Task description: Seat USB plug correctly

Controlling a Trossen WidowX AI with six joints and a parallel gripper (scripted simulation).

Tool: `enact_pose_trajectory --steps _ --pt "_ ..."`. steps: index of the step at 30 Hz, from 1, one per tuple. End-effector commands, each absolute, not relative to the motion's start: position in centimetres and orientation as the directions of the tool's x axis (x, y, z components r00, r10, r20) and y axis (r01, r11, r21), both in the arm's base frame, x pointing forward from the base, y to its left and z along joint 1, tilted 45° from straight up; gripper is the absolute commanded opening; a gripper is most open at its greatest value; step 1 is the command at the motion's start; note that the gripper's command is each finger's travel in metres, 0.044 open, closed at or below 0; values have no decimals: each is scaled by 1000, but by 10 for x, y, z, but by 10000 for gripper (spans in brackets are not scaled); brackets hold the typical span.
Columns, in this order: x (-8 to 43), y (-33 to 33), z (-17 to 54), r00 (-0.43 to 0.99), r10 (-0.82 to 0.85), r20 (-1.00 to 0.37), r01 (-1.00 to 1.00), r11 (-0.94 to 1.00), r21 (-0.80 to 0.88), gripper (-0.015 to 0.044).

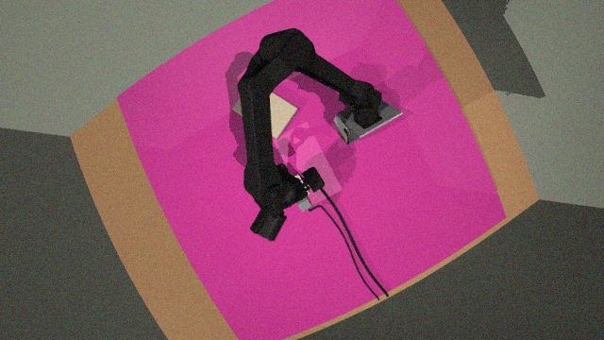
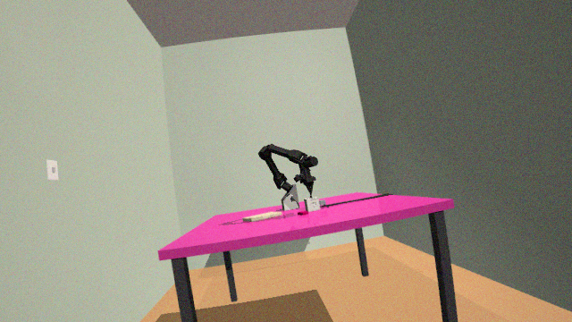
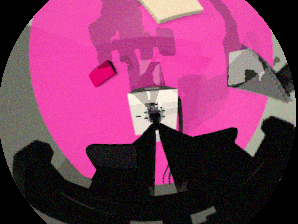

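Note:
The white power cube (image 3: 170,105) (image 2: 312,205) stands on the table, its top facing my wrist camera; in the top view the arm mostly hides it. My gripper (image 3: 156,126) (image 2: 311,196) points down over the cube, its tips together at the middle of the cube's top. It is shut on the USB plug, which shows only as a small dark shape at the fingertips. The fingers hide most of the plug, so its way round and its depth in the socket cannot be told.
Dark cables run from the cube to the table edge. A red block (image 3: 102,74) (image 2: 303,213) and a cream slab (image 1: 282,114) (image 2: 264,216) (image 3: 172,9) lie nearby. A grey wedge-shaped thing (image 3: 241,67) (image 2: 291,201) stands near the arm's base.

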State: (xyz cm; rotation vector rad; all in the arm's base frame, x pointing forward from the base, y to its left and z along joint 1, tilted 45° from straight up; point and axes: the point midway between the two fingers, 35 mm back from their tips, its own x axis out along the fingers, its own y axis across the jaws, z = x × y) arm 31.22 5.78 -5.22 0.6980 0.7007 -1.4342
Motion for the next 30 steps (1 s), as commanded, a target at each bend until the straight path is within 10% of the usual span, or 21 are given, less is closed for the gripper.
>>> enact_pose_trajectory --steps 1,30 --pt "312 55 -54 14 -627 -779 1000 18 4 0" --pt "312 58 -52 17 -623 -782 1000 19 7 95"
